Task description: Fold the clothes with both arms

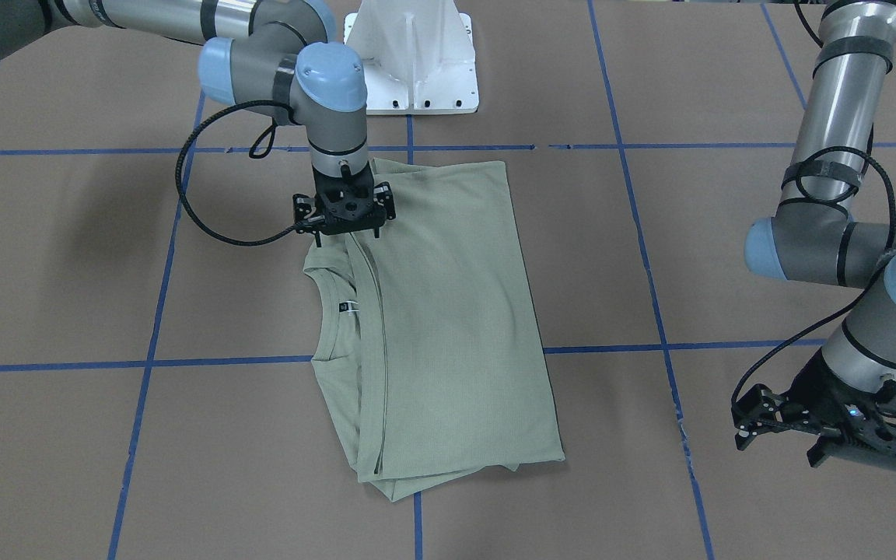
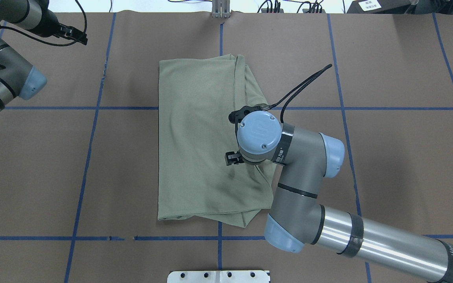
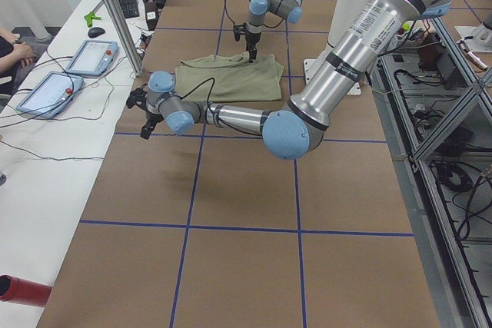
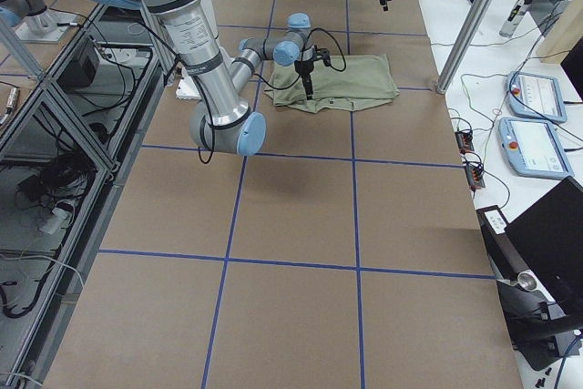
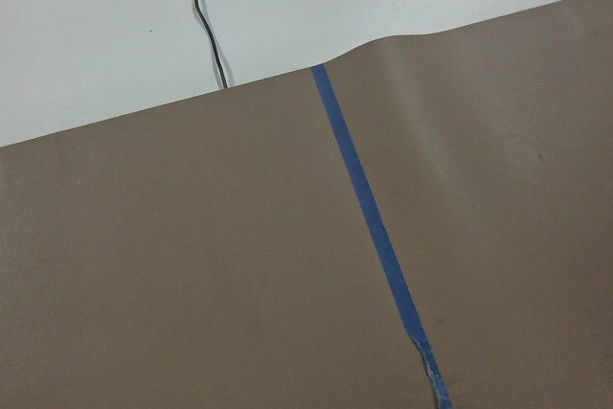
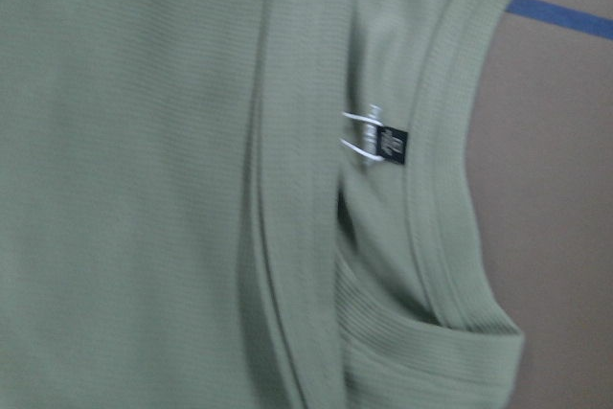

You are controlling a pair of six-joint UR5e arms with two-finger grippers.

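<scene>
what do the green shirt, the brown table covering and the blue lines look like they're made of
Shirt: soft matte knit, going by the fine ribbed texture and the thicker ribbed collar; fibre unclear.
Table covering: probably matte brown paper or card; its edge lifts in a slight wave.
Blue lines: likely adhesive tape, a flat strip with a torn end.

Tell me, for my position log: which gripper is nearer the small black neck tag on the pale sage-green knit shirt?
Right. The right gripper is above the shirt near the neck tag; the left gripper is well off the shirt.
</scene>
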